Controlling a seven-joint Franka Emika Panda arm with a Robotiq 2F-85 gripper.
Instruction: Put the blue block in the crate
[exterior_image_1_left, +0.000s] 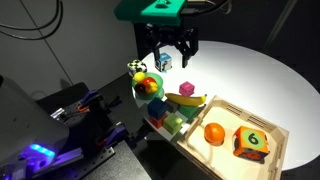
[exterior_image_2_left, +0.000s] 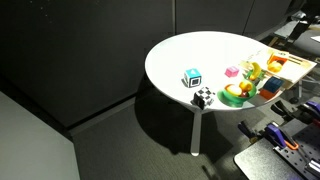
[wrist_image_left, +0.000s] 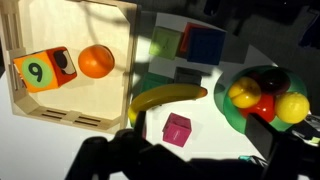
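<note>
Just outside the crate (wrist_image_left: 60, 117) wall, the blue block (wrist_image_left: 205, 43) sits beside a green block (wrist_image_left: 167, 42). A banana (wrist_image_left: 168, 97) and pink cube (wrist_image_left: 177, 129) lie nearer the gripper (exterior_image_1_left: 173, 55) — fingers spread, empty — with a fruit bowl (wrist_image_left: 262, 95) alongside.

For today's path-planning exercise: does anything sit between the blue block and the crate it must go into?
Yes. In the wrist view, a green block sits right beside the blue block, on the side facing the crate. The crate's low wall must also be cleared.
</note>
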